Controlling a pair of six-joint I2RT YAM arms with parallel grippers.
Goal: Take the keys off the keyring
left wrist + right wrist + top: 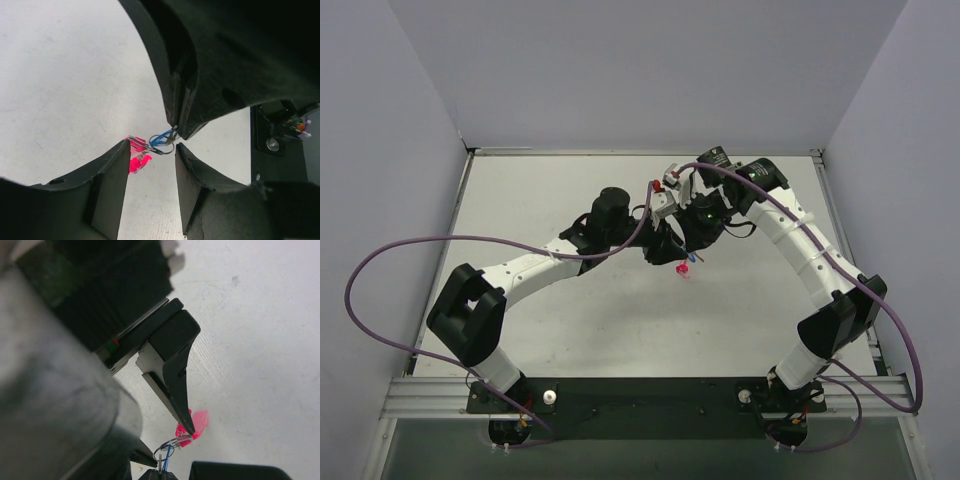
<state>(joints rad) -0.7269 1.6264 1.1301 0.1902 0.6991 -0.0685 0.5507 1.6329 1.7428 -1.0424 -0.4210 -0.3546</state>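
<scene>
The keyring (163, 146), a thin silvery loop, hangs well above the white table with the pink keys (137, 159) dangling from its left side. The blue key (161, 138) runs from the ring up into my right gripper (176, 131), which comes in from above and is shut on it. My left gripper (152, 145) is open, with one finger on each side of the ring, and touches neither. In the right wrist view the ring (167, 449) sits above my right gripper (162, 474), and a left finger (181, 395) points at the pink keys (196, 426). From above, both grippers meet over the pink keys (683, 268).
The white tabletop (580, 320) is boxed in by grey walls on three sides. Purple cables (380, 260) loop off both arms. A metal rail (640, 395) with both arm bases runs along the near edge.
</scene>
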